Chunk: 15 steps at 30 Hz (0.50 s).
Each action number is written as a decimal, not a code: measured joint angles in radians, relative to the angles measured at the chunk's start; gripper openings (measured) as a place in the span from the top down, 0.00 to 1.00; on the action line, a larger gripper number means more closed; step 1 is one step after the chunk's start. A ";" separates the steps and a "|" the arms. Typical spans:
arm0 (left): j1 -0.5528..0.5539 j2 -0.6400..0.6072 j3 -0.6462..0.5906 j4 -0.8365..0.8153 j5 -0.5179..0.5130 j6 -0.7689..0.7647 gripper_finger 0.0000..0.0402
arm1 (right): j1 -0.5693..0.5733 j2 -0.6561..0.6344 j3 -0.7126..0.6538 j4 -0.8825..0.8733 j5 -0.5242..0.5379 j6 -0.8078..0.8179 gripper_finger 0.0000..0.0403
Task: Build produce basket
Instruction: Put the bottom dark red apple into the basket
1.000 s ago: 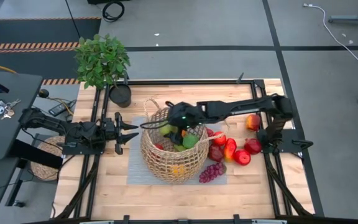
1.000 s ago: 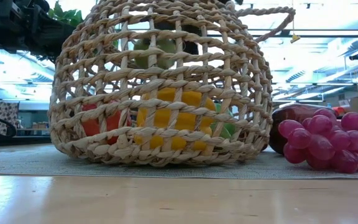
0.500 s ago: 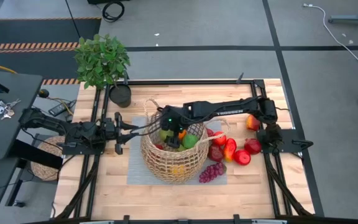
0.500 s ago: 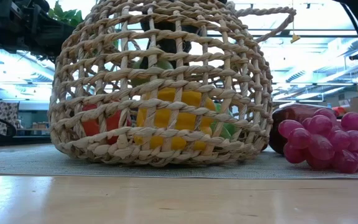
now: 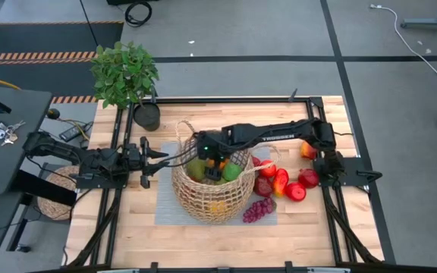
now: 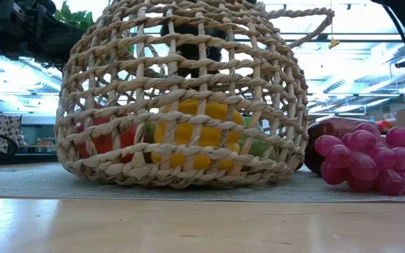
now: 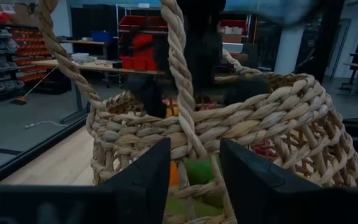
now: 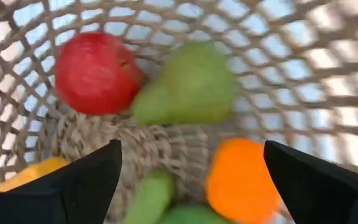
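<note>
Basket (image 5: 212, 189) sits mid-table on one grey mat (image 5: 165, 203), left gripper (image 5: 158, 158) open by its handle (image 7: 180, 74); right gripper (image 5: 212, 162) spread inside, above one red apple (image 8: 95, 73), one orange (image 8: 244, 180). One grape bunch (image 5: 259, 210) lies outside.

Overhead camera looks straight down; the low one sits level at the table's near edge; both share the basket (image 5: 212, 182), which both wrist cameras view close.

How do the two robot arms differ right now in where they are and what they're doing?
The right end effector reaches down inside the basket, fingers spread wide and empty above the fruit; the left end effector stays outside, at the basket's rim by one rope handle. The right arm stretches far across the table; the left is folded near its edge. Both are dark, two-fingered arms.
</note>
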 joint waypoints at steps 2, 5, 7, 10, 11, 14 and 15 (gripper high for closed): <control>0.000 0.000 0.000 0.000 0.000 0.000 0.63 | 0.000 -0.010 0.063 -0.111 0.047 0.019 0.02; 0.000 0.000 0.000 -0.002 0.000 0.000 0.63 | 0.013 -0.026 0.146 -0.200 0.087 0.040 0.02; 0.000 0.000 0.000 0.000 0.000 0.000 0.63 | 0.033 -0.044 0.185 -0.256 0.122 0.044 0.02; 0.000 0.000 0.000 0.000 0.000 0.000 0.64 | 0.066 -0.093 0.198 -0.294 0.225 0.031 0.02; 0.000 0.000 0.000 0.000 0.000 0.000 0.64 | 0.078 -0.112 0.198 -0.311 0.272 0.030 0.02; 0.000 0.000 0.000 0.000 0.000 0.000 0.64 | 0.101 -0.169 0.198 -0.359 0.367 0.047 0.03; 0.000 0.000 0.000 0.000 0.000 0.000 0.63 | 0.108 -0.189 0.197 -0.373 0.386 0.061 0.04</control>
